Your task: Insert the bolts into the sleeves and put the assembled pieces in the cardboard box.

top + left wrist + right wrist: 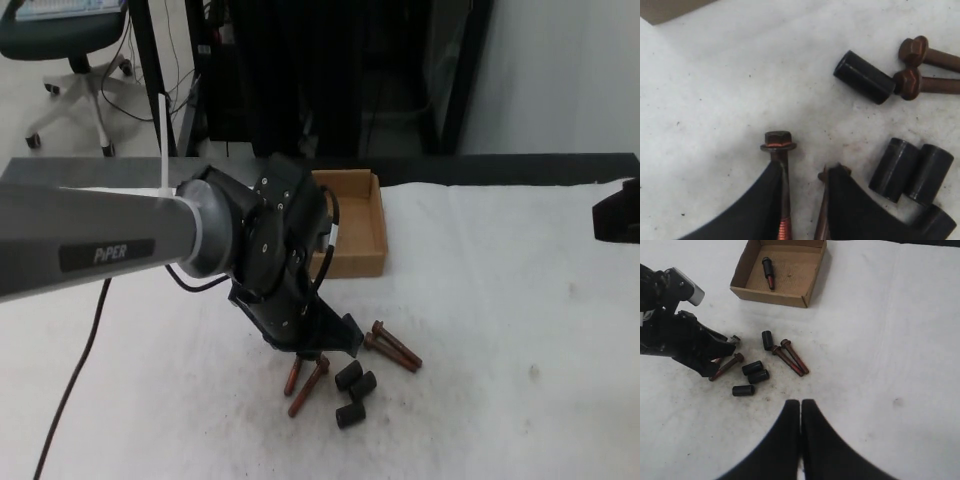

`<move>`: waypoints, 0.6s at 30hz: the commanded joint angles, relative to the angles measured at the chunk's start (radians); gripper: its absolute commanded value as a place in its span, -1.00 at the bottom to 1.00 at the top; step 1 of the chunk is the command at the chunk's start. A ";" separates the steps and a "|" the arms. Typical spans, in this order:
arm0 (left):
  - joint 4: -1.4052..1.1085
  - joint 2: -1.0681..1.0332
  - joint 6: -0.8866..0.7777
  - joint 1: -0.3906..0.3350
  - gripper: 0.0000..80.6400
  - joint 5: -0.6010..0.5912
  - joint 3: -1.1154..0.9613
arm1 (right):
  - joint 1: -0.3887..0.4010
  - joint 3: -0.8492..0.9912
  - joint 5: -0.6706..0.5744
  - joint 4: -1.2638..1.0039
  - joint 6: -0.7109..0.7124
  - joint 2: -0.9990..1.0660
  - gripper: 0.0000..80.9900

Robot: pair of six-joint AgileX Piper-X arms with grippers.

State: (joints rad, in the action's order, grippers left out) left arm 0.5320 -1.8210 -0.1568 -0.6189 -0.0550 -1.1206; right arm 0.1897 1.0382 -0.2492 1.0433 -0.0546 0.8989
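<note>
White cloth-covered bench takes up the lower two thirds of the high frame.

Left arm enters from the left edge at mid-height and runs to frame centre, wrist pitched down over the parts pile.

Cardboard box sits just above centre, behind the pile. It is open-topped, with one assembled piece, a bolt in a black sleeve, lying on its floor.

Left gripper is low over the cloth, lower centre of the high frame. Its jaws are spread, with a clear gap between the fingers and nothing clamped. First bolt lies along the inner edge of one finger, its head just past the tip. Second bolt lies against the other finger and is partly hidden.

Right gripper is above bare cloth, well apart from the pile. Its jaws are pressed together and hold nothing.

Bolt pair lies side by side, right of the left gripper, lower centre.

Lone sleeve lies with one end touching a head of that pair.

Sleeve cluster: two sleeves touching, with a third just below them in the high frame.
</note>
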 commanded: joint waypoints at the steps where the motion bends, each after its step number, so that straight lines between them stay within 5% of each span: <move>1: -0.013 0.003 -0.008 -0.002 -0.31 0.040 -0.008 | -0.004 0.002 -0.018 0.008 0.010 -0.009 -0.98; 18: 0.073 -0.064 -0.008 -0.002 -0.31 0.040 -0.042 | -0.004 0.002 -0.018 0.031 0.012 -0.009 -0.98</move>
State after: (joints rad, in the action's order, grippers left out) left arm 0.5664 -1.8614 -0.1568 -0.6189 -0.0246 -1.1350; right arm 0.1897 1.0382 -0.2576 1.0649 -0.0523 0.8989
